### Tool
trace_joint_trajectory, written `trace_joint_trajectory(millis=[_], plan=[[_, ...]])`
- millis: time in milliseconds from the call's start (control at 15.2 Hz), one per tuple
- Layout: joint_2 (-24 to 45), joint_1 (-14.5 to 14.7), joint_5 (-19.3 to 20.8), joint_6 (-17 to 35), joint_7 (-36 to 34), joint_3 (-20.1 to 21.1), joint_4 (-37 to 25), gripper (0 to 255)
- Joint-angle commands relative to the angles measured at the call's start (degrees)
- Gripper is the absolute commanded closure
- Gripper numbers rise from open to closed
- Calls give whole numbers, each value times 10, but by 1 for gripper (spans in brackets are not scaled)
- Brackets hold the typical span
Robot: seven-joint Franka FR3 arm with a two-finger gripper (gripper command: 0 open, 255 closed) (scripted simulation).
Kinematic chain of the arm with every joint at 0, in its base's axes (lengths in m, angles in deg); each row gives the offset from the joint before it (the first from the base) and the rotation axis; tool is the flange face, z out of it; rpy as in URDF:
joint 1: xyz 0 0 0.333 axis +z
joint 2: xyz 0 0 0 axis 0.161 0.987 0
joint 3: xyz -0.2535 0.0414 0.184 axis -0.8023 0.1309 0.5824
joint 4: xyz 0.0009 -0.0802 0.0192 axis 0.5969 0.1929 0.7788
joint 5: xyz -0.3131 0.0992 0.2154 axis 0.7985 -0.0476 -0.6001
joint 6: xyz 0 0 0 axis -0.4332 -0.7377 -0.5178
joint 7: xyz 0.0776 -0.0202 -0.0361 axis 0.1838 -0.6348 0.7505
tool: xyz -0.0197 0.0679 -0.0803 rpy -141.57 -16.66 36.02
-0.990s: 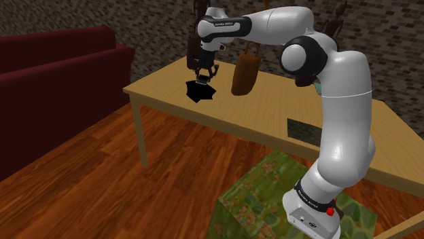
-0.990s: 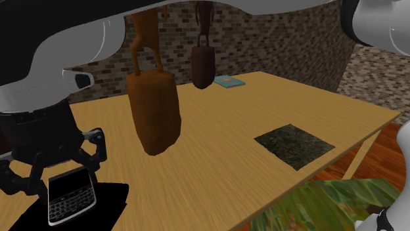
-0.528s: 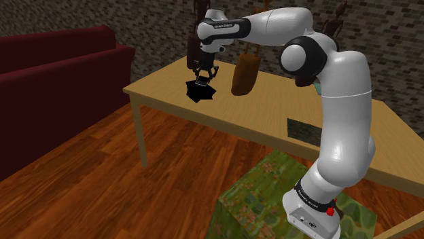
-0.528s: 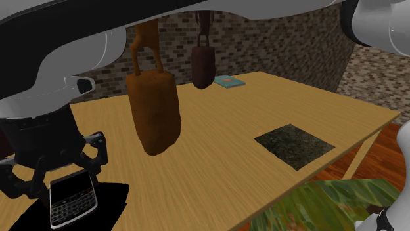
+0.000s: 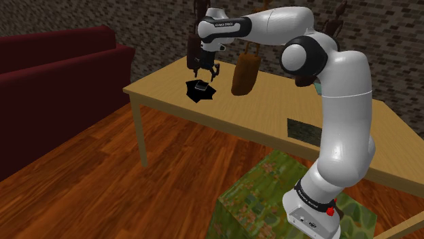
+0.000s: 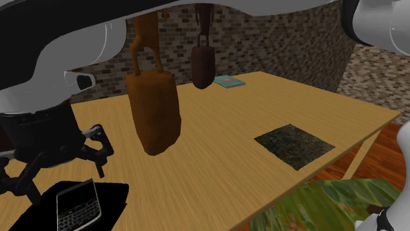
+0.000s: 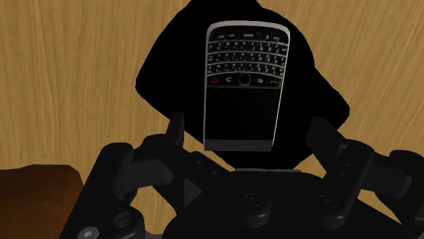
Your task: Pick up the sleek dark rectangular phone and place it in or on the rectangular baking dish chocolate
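Note:
A dark phone [image 7: 243,85] with a keypad and silver rim lies flat on a flat black dish [image 7: 163,75] on the wooden table. My gripper [image 7: 248,129] hangs just above it, open, and its fingers [image 7: 177,127] stand wide on either side of the phone without touching it. In the second exterior view the phone [image 6: 77,205] rests on the black dish [image 6: 113,195] beneath the spread gripper [image 6: 62,167]. From the shoulder view the gripper [image 5: 203,73] hovers over the phone [image 5: 201,86] and dish [image 5: 193,96], near the table's left end.
A brown bag-like object [image 6: 154,111] stands close beside the dish, with a darker one [image 6: 202,65] and a teal book [image 6: 228,81] farther back. A dark speckled mat [image 6: 294,145] lies toward the table's other end. A red sofa [image 5: 54,88] stands across the wood floor.
The fingers have spread apart and let go of the phone, which now lies flat on the black dish. The gripper sits slightly higher than before.

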Motion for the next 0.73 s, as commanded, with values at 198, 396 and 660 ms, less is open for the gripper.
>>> trace_joint_trajectory(millis=[198, 396, 660], plan=[[-1, -2, 1, -64, -3, -1, -63, 0], [-1, -2, 1, -64, -3, -1, -63, 0], [-1, -2, 1, -64, -3, -1, -63, 0]])
